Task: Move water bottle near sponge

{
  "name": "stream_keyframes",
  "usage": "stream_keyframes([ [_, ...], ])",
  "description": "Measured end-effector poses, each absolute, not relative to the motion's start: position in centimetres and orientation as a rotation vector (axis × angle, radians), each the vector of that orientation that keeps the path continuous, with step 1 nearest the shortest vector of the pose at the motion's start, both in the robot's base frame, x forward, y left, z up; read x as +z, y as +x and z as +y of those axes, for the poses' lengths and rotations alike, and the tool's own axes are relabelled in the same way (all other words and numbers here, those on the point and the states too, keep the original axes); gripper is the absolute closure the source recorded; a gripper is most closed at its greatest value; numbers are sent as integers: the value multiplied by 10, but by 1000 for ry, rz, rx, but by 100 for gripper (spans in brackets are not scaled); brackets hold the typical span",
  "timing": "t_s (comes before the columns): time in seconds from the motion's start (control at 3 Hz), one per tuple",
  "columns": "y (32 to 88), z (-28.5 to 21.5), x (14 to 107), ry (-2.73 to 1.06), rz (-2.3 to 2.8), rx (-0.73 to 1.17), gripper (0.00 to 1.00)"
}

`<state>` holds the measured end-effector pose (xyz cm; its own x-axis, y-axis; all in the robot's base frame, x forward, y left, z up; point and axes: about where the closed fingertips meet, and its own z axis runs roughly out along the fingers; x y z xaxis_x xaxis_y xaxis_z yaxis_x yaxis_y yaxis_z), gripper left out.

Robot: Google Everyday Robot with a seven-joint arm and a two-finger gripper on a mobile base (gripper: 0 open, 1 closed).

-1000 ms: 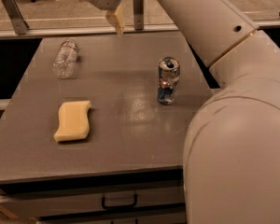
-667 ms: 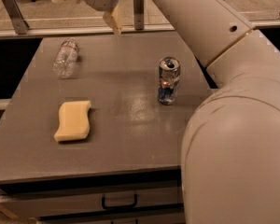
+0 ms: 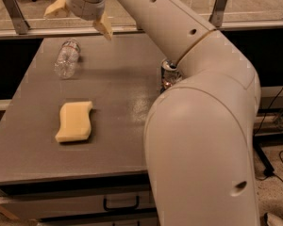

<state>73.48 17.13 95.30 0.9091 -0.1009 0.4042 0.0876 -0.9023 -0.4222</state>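
Observation:
The water bottle [image 3: 67, 58] is clear and crinkled and lies on its side at the table's far left. The pale yellow sponge [image 3: 75, 121] lies flat nearer the front left, well apart from the bottle. My gripper [image 3: 79, 19] hangs above the far edge of the table, just above and to the right of the bottle. Its two cream fingers [image 3: 104, 27] are spread wide and hold nothing.
A silver-and-blue can [image 3: 169, 75] stands at mid-right, partly hidden by my arm [image 3: 203, 126], which covers the right side of the grey table [image 3: 113, 93]. A drawer handle [image 3: 120, 203] shows below the front edge. A glass rail runs behind the table.
The arm has moved and now covers more of the right side and part of the can. The gripper sits slightly lower and closer to the bottle. Bottle and sponge have not moved.

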Motion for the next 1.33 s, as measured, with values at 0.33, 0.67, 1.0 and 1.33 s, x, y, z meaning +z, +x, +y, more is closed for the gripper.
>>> stream_keyframes([
  [0.33,741,184,929,-2712,-29,-585,0],
  [0.67,745,203,918,-2744,-67,-572,0],
  [1.0,745,222,909,-2756,-107,-528,0],
  [1.33,743,234,893,-2772,-137,-467,0],
])
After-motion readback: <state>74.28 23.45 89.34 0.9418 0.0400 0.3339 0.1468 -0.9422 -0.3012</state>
